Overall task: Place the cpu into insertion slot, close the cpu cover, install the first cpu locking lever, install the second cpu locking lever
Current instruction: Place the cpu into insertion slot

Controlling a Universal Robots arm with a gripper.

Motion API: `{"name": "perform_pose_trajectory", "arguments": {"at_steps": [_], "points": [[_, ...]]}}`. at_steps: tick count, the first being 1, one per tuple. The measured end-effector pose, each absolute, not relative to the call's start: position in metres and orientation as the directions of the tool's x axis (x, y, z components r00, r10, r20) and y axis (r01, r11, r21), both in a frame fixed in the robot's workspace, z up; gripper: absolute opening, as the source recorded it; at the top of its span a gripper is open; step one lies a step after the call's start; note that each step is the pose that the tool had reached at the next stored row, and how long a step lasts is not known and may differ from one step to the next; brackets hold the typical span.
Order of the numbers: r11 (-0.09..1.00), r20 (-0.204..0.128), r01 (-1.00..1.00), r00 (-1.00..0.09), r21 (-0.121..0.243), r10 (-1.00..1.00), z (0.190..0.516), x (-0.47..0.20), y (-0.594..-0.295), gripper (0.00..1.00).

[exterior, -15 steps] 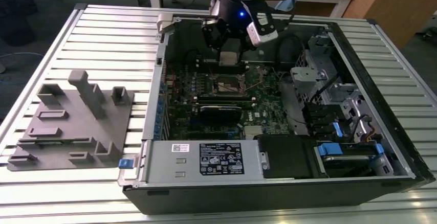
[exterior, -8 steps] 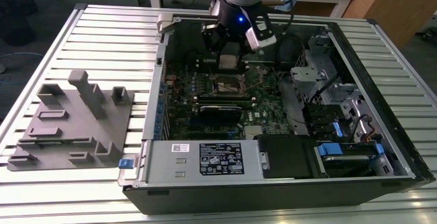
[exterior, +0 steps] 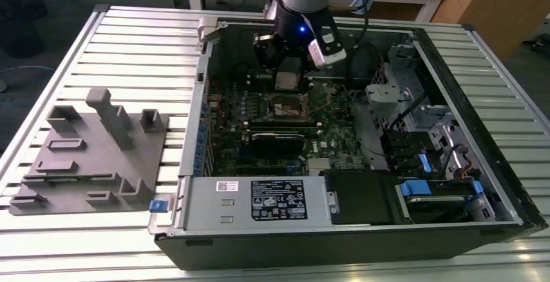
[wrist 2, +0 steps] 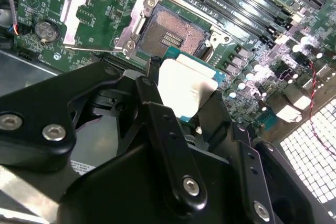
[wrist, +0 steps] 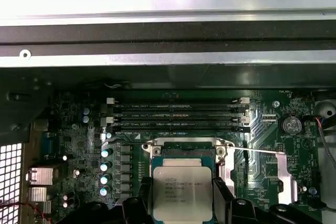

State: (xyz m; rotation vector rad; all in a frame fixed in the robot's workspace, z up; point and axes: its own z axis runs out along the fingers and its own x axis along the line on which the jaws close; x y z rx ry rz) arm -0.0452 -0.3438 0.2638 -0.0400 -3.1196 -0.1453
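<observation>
Fixture tray: a grey moulded tray lies on the slatted table at the exterior view's left, well apart from the work.
Computer case: the case lies open on its side with the green motherboard facing up.
Gripper: the gripper hangs inside the far half of the case, above the board, and is clenched on the cpu.
Cpu: the cpu sits between the two black fingers, gripped by opposite edges. Its silvery top faces the first wrist view, and it looks about parallel to the board.
Insertion slot: the insertion slot is bare, with its dark contact field uncovered.
Key relation: the slot lies just beyond the chip's leading edge and below it. In the exterior view the slot is a little nearer than the gripper. The chip's edges look square to the socket rim, so the offset seems to be a short slide and a descent, not a turn.
Cpu cover: the cpu cover is swung open flat beside the socket, and a thin lever stands clear.
Drive bays: the metal cages stand at the exterior view's right.
</observation>
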Motion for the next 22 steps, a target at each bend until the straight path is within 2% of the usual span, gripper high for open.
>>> {"name": "perform_pose_trajectory", "arguments": {"at_steps": [22], "points": [[0.995,0.019,0.027,-1.0,0.092,0.025,0.246,-0.048,-0.344,0.54]]}}
